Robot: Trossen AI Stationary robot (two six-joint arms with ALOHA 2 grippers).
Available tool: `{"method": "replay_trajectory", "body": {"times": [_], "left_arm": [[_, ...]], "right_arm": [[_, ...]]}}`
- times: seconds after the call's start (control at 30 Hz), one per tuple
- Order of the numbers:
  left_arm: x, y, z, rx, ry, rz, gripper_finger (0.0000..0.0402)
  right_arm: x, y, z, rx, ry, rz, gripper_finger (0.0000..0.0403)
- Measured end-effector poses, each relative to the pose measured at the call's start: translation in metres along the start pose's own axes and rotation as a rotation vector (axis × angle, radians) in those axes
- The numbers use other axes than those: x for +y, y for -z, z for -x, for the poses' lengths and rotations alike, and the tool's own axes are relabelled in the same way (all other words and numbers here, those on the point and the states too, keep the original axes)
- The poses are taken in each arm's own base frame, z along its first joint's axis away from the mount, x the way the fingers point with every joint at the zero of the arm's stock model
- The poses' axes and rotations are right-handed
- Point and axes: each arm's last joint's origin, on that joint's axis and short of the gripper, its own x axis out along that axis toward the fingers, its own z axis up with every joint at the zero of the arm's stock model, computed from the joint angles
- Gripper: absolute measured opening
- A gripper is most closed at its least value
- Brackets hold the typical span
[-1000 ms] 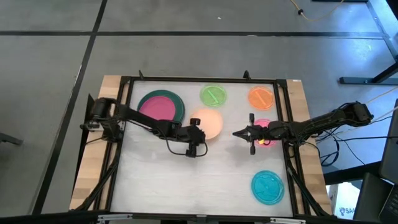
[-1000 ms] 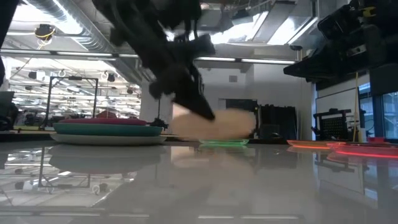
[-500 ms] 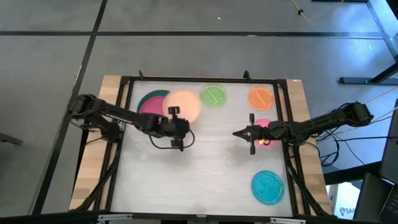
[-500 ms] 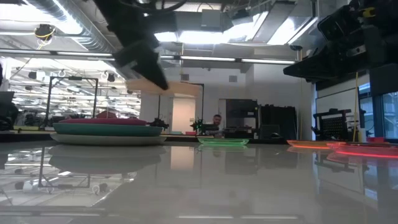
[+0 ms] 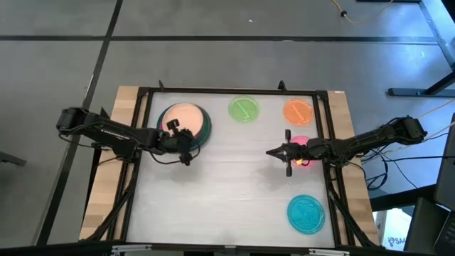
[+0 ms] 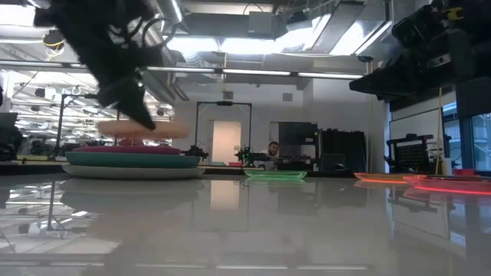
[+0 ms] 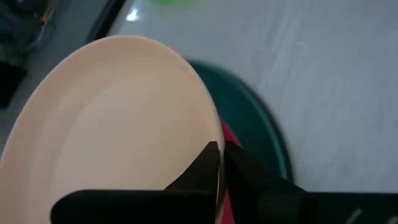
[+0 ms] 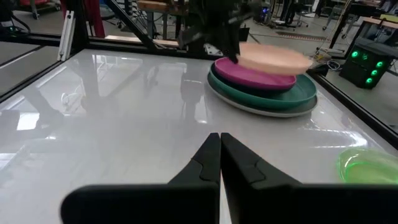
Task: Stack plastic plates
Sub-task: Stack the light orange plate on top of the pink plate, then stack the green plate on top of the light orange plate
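A peach plate point(image 5: 185, 114) hangs in my left gripper point(image 5: 175, 133) over the stack at the table's far left. That stack is a pink plate point(image 7: 227, 133) on a dark teal plate point(image 5: 204, 126) on a grey one point(image 6: 134, 173). In the low view the peach plate point(image 6: 143, 130) sits a little above the stack. My right gripper point(image 5: 272, 151) is shut and hovers over the table beside the magenta plate point(image 5: 303, 152). Green point(image 5: 244, 109), orange point(image 5: 298, 111) and cyan point(image 5: 306, 213) plates lie flat on the table. No black plate shows. My left gripper pinches the peach plate's rim point(image 7: 210, 132) between its two fingers point(image 7: 200, 174), on the plate's near side. The fingers come at it slanting down from the table's left and near side. The plate is lifted clear and about level, just above the pink plate.
The table's black frame point(image 5: 142, 107) runs close by the stack on the left and far sides. The white tabletop point(image 5: 227, 192) between the two arms holds nothing. A person stands far off in the room point(image 6: 269, 150).
My left gripper has carried the peach plate from the table's middle toward the far left, to just over the pink plate. It has stayed shut on the rim. My right gripper has not moved.
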Motion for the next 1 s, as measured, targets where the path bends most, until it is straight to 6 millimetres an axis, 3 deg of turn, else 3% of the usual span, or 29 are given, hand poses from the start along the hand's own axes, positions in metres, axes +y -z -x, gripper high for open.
{"method": "replay_trajectory", "body": {"times": [0.17, 0.37, 0.63, 0.83, 1.0], "left_arm": [[-0.003, 0.019, -0.011, 0.01, 0.043, 0.033, 0.0016], [-0.004, 0.024, -0.014, -0.002, 0.049, 0.052, 0.0021], [-0.004, 0.026, -0.014, 0.031, 0.079, 0.056, 0.0091], [-0.005, 0.011, -0.001, -0.017, 0.18, 0.084, 0.0132], [-0.009, -0.004, 0.009, -0.173, 0.224, 0.106, 0.0139]], "right_arm": [[0.0, 0.0, 0.0, -0.003, 0.0, 0.0, 0.0005], [0.0, 0.0, 0.0, -0.002, -0.002, 0.0, 0.0005], [0.0, 0.0, 0.0, -0.003, -0.003, -0.003, 0.0005], [-0.003, 0.0, 0.0, 0.002, 0.088, -0.045, 0.0011], [-0.004, 0.0, 0.0, 0.005, 0.144, -0.045, 0.0063]]}}
